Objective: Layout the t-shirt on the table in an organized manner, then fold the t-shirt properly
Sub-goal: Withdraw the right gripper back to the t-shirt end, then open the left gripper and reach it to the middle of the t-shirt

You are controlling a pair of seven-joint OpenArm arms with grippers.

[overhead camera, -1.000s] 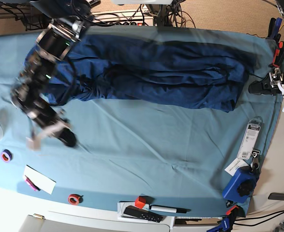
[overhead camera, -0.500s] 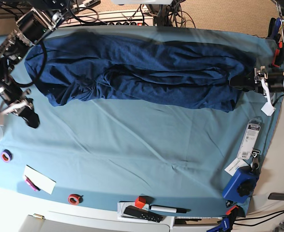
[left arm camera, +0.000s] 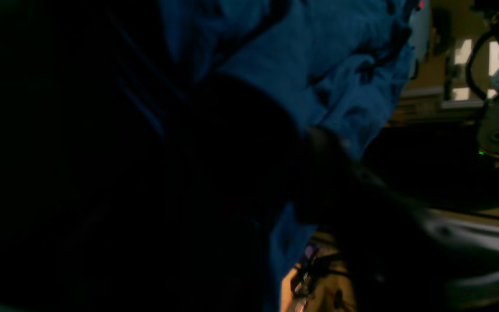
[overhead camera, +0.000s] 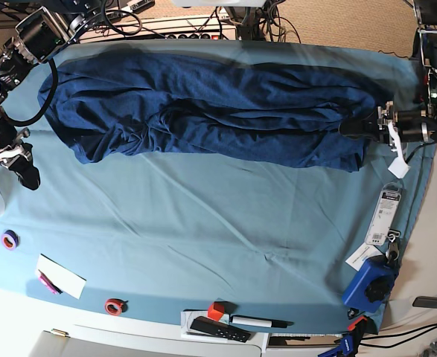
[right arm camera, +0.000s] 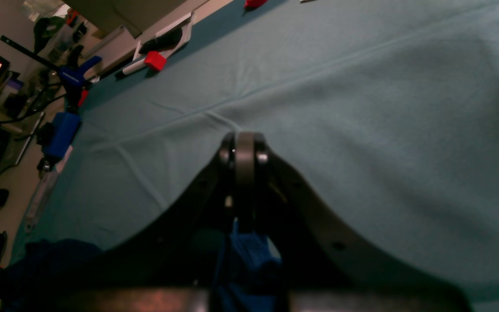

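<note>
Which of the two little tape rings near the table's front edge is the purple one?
The purple tape ring lies by the table's left edge in the base view, beside the white card. The other ring is red, nearer the front edge.

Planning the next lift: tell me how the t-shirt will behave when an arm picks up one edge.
The t-shirt will probably go limp and drape, since it already lies in soft bunched folds. It looks long across the table, so most of it would likely drag rather than rise. The folds by the left gripper suggest layers may separate, so a pinch might catch only one.
</note>
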